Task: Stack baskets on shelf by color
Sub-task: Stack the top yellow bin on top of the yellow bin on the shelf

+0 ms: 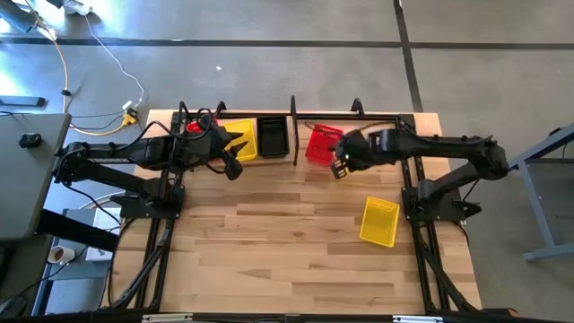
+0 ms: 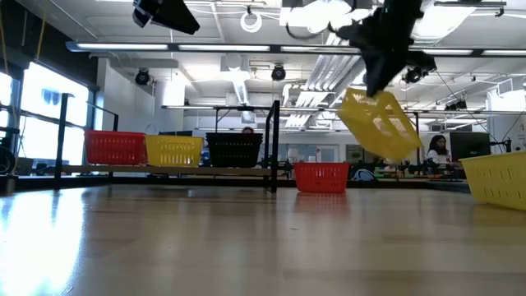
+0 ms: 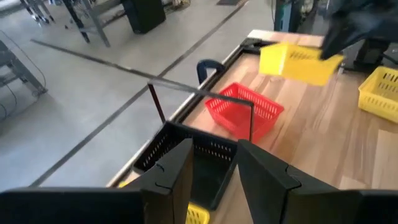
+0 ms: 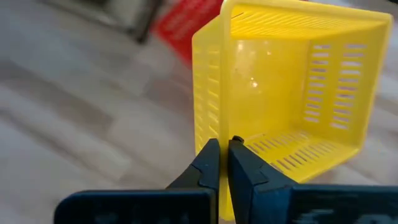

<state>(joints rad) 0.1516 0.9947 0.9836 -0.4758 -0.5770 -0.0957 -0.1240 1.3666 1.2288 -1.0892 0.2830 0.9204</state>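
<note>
One wooden tabletop (image 1: 296, 242); grey concrete floor (image 1: 269, 63)

Shelf (image 1: 293, 126) of light wood board and black tubing: you'll find it along the far edge of the slatted wooden table (image 1: 287, 242).

Left of its divider, side by side, left to right:
- red plastic mesh basket (image 2: 115, 148)
- yellow mesh basket (image 2: 173, 150)
- black mesh basket (image 2: 234, 150)

Right of the divider: second red basket (image 1: 321, 145).

Just beside that one: right gripper (image 4: 222, 152), pinching the wall of a tilted second yellow basket (image 2: 378, 123), which is clear of the table.

Third yellow basket (image 1: 379, 221): on the table, nearer you, right side.

Left gripper (image 3: 214, 149): fingers apart, above the left bay's front edge.
</note>
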